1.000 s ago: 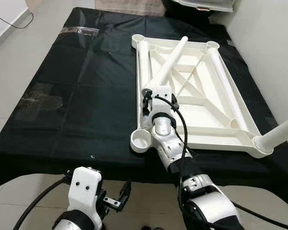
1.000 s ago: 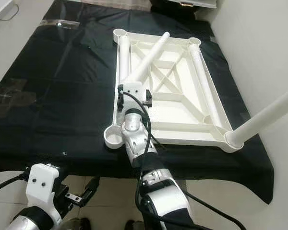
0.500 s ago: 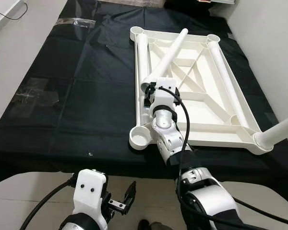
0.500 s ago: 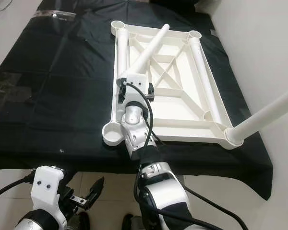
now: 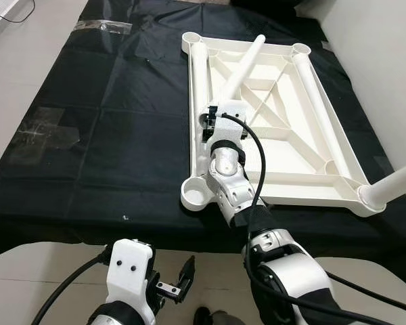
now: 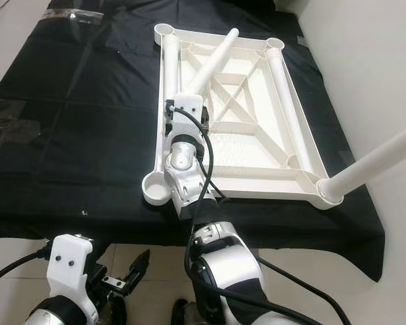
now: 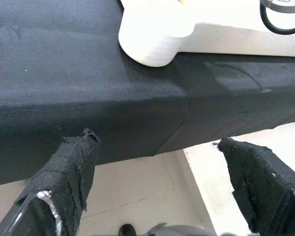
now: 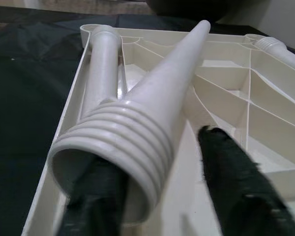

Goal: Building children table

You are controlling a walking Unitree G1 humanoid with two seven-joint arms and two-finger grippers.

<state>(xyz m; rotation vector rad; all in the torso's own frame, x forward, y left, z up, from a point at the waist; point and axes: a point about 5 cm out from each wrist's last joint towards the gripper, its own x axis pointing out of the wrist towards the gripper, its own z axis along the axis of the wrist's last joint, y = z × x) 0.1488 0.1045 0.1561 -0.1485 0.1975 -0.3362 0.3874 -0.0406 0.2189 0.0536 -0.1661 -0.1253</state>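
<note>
The upturned tabletop (image 5: 271, 128) lies on the worktop (image 5: 108, 135), right of centre; 3 loose legs (image 5: 242, 71) rest in it, a 4th (image 5: 392, 188) stands at its near right corner.

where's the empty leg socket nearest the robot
The open socket is the tabletop's near-left corner, on the black cloth, just left of the right gripper's wrist.

bare black cloth (image 5: 108, 128) left of the tabletop (image 5: 284, 145); 1 upright leg (image 5: 392, 186) at its right corner
</note>
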